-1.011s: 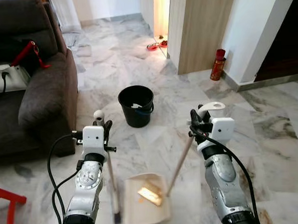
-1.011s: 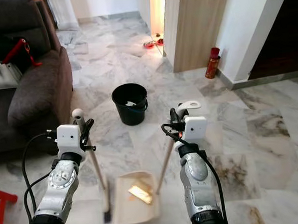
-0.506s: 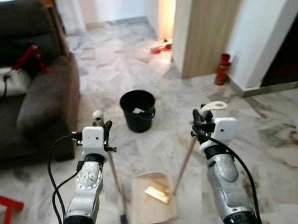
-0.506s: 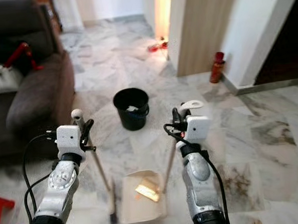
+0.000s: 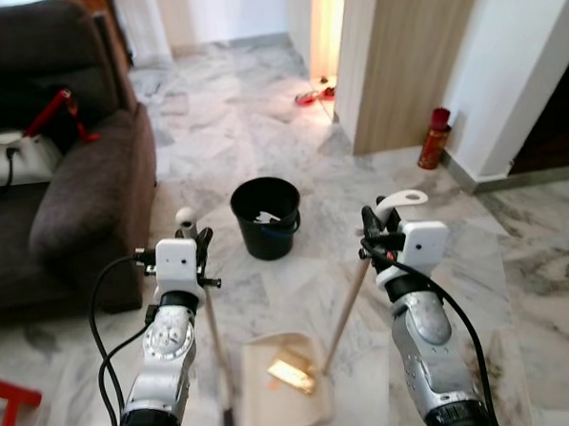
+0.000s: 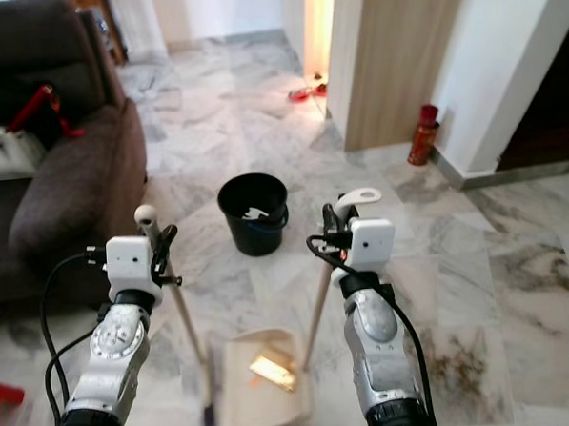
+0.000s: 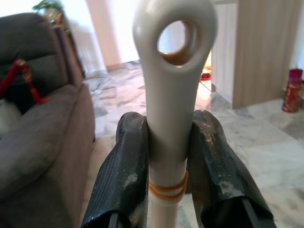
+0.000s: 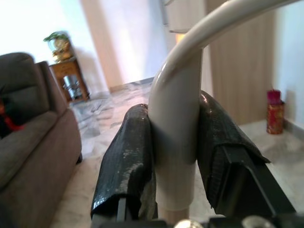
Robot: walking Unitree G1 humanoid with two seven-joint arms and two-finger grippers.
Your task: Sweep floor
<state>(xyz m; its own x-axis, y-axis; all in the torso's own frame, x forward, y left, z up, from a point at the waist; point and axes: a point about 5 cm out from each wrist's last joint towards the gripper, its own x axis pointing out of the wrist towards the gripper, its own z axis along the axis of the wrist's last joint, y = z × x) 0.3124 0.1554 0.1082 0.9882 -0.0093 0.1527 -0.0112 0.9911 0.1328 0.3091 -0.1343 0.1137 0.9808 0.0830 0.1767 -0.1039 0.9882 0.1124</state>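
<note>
L fingers (image 7: pixel 128 175) pinch broom (image 5: pixel 215 341), R fingers (image 8: pixel 128 161) pinch dustpan (image 5: pixel 280 396) handle; bucket (image 5: pixel 266 216) ahead, sofa (image 5: pixel 84 204) left; cam shifted, grips unchanged.

Dark sofa (image 5: pixel 83 185), red canister (image 5: pixel 434 138) by wall, wooden cabinet (image 5: pixel 401 64)

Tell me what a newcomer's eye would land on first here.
Two silver arms dominate the foreground: the left gripper is shut on a broom handle, the right gripper on a dustpan handle. Between them on the marble floor lies the cream dustpan with yellowish litter, and beyond it stands a black bucket.
</note>
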